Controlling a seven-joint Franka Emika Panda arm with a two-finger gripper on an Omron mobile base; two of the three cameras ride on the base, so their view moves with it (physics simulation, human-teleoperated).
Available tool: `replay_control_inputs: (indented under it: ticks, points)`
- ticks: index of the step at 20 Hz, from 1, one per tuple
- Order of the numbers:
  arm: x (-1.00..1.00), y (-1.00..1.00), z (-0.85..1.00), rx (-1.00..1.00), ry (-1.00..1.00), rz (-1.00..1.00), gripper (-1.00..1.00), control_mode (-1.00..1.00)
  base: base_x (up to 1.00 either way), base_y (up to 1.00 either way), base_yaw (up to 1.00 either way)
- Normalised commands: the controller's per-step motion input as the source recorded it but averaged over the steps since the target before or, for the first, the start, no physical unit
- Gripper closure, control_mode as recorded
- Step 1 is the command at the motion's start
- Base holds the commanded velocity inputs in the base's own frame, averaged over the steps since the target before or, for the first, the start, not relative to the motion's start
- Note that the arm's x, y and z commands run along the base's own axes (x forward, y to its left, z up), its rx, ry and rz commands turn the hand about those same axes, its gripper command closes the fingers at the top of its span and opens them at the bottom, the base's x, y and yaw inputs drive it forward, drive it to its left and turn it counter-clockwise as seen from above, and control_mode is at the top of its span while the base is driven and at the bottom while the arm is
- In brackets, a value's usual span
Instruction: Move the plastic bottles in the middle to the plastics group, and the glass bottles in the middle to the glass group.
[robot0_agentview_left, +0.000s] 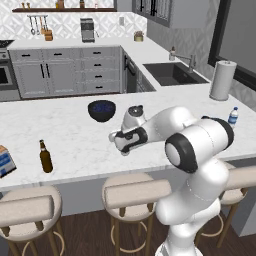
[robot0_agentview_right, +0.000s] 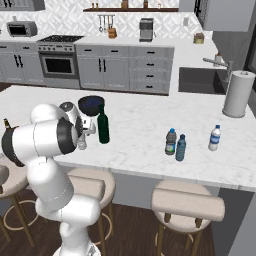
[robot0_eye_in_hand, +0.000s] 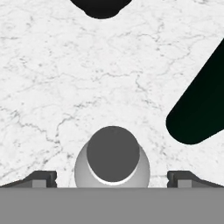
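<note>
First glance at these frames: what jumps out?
The big white arm folded low over the marble counter, its open claw straddling a small grey-capped object. Beside it stands the tall dark green wine bottle, by a dark bowl. Two small water bottles cluster mid-counter; a brown beer bottle stands alone at far left.

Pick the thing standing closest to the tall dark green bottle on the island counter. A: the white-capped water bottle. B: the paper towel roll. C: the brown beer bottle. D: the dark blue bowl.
D: in the right base view the dark blue bowl sits just behind the tall dark green bottle, while the paper towel roll and white-capped water bottle stand far across the counter.
</note>
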Motion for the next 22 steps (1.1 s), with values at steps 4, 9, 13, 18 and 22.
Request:
replay_control_inputs:
  ticks: [4, 9, 13, 18, 22]
  points:
    - [-0.01, 0.00, 0.00, 0.00, -0.01, 0.00, -1.00, -1.00, 0.00, 0.00, 0.00]
    - [-0.08, 0.00, 0.00, 0.00, 0.00, 0.00, 1.00, -1.00, 0.00, 0.00, 0.00]
    - [-0.12, 0.00, 0.00, 0.00, 0.00, 0.00, 1.00, -1.00, 0.00, 0.00, 0.00]
    - [-0.37, -0.19, 0.17, 0.00, 0.02, -0.04, 1.00, -1.00, 0.00, 0.00, 0.00]
    - [-0.60, -0.39, 0.42, 0.00, 0.02, -0.10, 1.00, -1.00, 0.00, 0.00, 0.00]
